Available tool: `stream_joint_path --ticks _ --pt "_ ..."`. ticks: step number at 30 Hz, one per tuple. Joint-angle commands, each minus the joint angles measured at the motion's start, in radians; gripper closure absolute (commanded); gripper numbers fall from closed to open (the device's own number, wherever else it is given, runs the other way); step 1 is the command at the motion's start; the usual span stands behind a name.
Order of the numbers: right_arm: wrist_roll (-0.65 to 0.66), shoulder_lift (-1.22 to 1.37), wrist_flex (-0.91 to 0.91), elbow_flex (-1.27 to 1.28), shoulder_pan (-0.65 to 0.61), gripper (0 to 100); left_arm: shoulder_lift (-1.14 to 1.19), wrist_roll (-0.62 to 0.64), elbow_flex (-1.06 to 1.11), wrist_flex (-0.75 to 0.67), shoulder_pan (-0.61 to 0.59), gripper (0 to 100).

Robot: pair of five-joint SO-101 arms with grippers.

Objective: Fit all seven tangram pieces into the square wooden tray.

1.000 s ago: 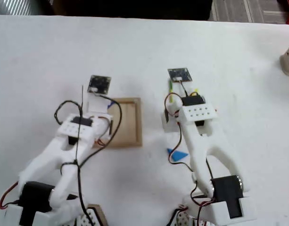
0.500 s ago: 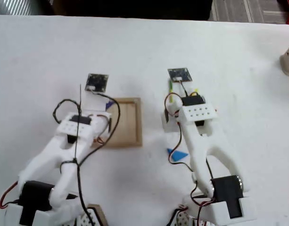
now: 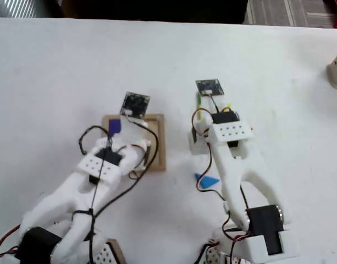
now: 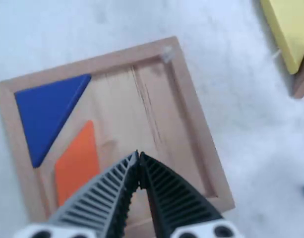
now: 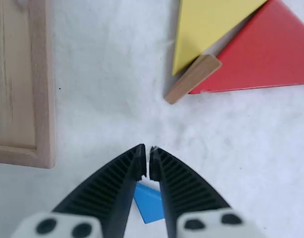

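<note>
Square wooden tray point(image 4: 190, 113): pale, straight-grained floor, raised flat rim, lying flat on the white, faintly mottled surface point(image 3: 58, 66) in front of the left arm. Two pieces inside, both smooth and matte. Deep blue triangle point(image 4: 45, 111) tucked into one corner, two sides along the rim. Orange piece point(image 4: 77, 163) with one slanted end just beside it, a thin strip of bare wood between them; full outline hard to tell, partly hidden behind the gripper. Rest of the tray floor bare wood.

Left gripper point(image 4: 139, 157) over the tray, above the bare wood next to the orange piece. Black ribbed fingers clenched tip to tip, nothing between them. Touching the wood or hovering: cannot tell.

Outside the tray, off its right rim, a cluster on the surface. Large yellow triangle point(image 5: 211, 25) and large red triangle point(image 5: 261, 54) edge to edge. Small tan wood-coloured piece point(image 5: 193, 78), four-sided and bar-like, pressed against the spot where the two meet.

Right gripper point(image 5: 147, 151) above bare surface between the tray's rim and that cluster, near the tan piece but apart from it. Same black ribbed fingers, closed to a hairline gap, grasping nothing. Small light blue piece point(image 5: 149, 204) flat on the surface beneath the fingers, only a sharp-cornered part visible.
</note>
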Motion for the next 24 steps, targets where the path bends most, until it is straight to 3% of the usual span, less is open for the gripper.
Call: stream_joint_path --ticks 1,6,18,24 --pt "0.017 -0.033 -0.018 -0.006 0.008 97.8 0.064 0.011 -0.025 -0.029 -0.036 98" --pt "0.017 -0.031 -0.018 -0.005 0.008 97.8 0.139 0.011 -0.061 -0.026 -0.125 98" --pt "0.017 -0.031 -0.018 -0.003 0.008 97.8 0.143 0.003 -0.064 0.043 -0.173 98" --pt "0.017 -0.031 -0.018 -0.003 0.007 97.8 0.001 0.002 -0.04 0.075 -0.171 98"
